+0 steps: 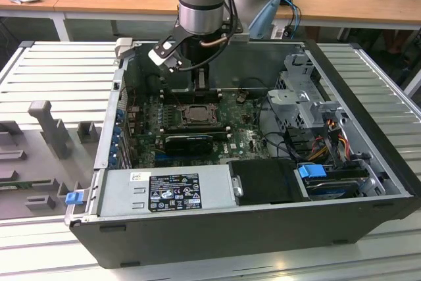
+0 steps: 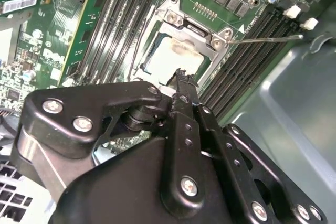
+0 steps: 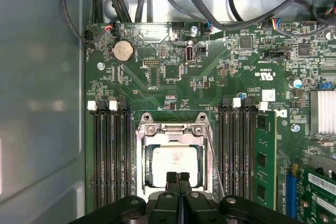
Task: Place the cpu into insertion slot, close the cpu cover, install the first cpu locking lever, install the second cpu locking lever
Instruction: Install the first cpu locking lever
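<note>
Silver-grey metal is framing the middle of both wrist views: the thin square cpu cover [image 3: 173, 129], a load plate with a large window, is lying flat over the insertion slot [image 1: 195, 114], the square socket with a dark metallic rim on the green circuit board [image 3: 210, 77]. Through that window we are seeing the cpu [image 3: 173, 161], a small flat square chip that is sitting inside the socket and showing a pale, slightly stained top face.

We are finding the black gripper [image 3: 178, 178] directly above the socket with its two fingers pressed together and nothing between them. Its tip is hovering in the air above the chip and the cover.

In the second wrist view a thin metal lever rod [image 2: 268, 39] is sticking out from a corner of the cover and is crossing the long black memory slots [image 2: 247, 45] beside the socket.

In the exterior view the arm is reaching down into the open dark grey computer case [image 1: 368, 97]. A memory module is standing just beside the socket, and a grey metal power supply box [image 1: 164, 189] is sitting along the case's near wall.
</note>
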Motion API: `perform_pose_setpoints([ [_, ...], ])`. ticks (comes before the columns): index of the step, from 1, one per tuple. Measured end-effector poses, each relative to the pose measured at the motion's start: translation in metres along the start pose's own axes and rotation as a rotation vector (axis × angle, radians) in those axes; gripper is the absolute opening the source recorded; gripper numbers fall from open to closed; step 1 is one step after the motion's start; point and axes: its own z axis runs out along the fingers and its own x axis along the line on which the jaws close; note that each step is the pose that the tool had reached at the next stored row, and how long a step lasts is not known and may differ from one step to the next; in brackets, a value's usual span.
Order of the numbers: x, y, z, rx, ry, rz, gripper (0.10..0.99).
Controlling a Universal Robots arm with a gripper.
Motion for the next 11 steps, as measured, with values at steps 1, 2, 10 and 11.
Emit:
perform_pose_setpoints([
  [1,0.0000,0.0000,-0.0017,0.000,0.0000,0.000,0.106],
  [2,0.0002,0.0001,-0.0058,0.000,-0.0001,0.000,0.106],
  [10,0.0005,0.0004,-0.0169,0.003,0.0032,-0.123,0.106],
  [11,0.0005,0.0004,-0.0169,0.004,0.0038,-0.144,0.106],
])
